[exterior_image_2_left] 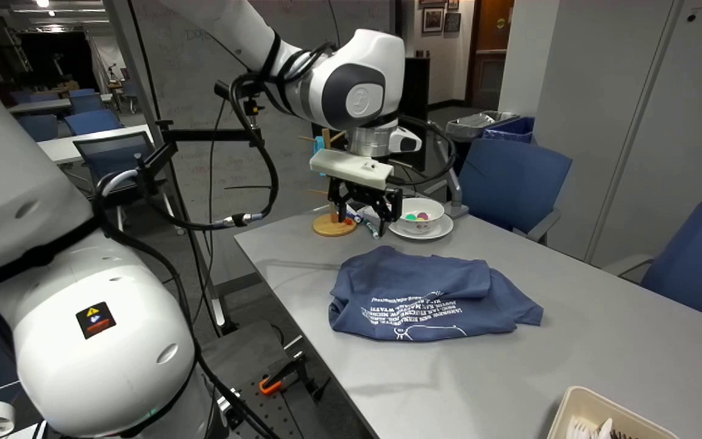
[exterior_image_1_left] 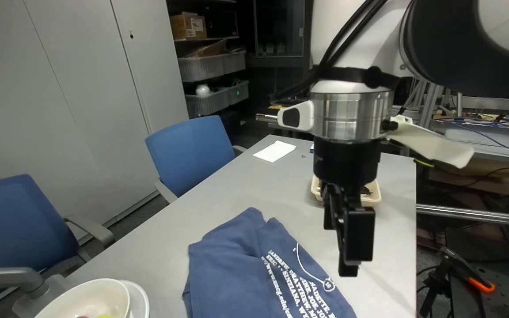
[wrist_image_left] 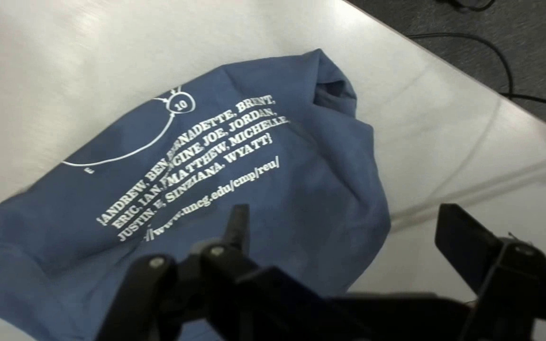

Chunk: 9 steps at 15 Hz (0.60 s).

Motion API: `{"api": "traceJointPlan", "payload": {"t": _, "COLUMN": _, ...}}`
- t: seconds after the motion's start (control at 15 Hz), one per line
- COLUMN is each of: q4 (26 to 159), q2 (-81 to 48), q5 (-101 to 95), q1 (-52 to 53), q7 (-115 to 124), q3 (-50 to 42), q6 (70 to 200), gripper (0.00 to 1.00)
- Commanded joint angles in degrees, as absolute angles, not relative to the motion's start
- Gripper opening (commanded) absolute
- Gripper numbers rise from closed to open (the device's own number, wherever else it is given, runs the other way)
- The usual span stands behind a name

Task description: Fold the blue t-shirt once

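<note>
I hold my claw (wrist_image_left: 344, 215) spread and empty above the surface (exterior_image_2_left: 467, 378), presumably so it can straddle and pinch an edge of the printed blue t-shirt (exterior_image_2_left: 415, 286) lying rumpled there.

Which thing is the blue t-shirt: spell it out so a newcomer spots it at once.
Find the gray table, then look between its white bowl and cream cutlery tray. There lies the blue t-shirt. Unlike the blue-backed chairs alongside, it is rumpled cloth bearing white lettering.
</note>
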<state>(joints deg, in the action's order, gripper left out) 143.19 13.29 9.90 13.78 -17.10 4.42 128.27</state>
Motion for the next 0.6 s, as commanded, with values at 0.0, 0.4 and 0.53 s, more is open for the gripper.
{"api": "traceJointPlan", "payload": {"t": 0.0, "q4": 142.9, "q2": 12.6, "q5": 11.2, "q1": 13.6, "q7": -17.5, "q3": 5.8, "q6": 128.2, "gripper": 1.00}}
{"api": "traceJointPlan", "payload": {"t": 0.4, "q4": 142.6, "q2": 10.7, "q5": 12.1, "q1": 14.2, "q7": -18.3, "q3": 6.6, "q6": 128.1, "gripper": 1.00}}
{"api": "traceJointPlan", "payload": {"t": 0.53, "q4": 143.7, "q2": 9.6, "q5": 11.5, "q1": 14.6, "q7": -18.4, "q3": 7.4, "q6": 129.4, "gripper": 0.98}}
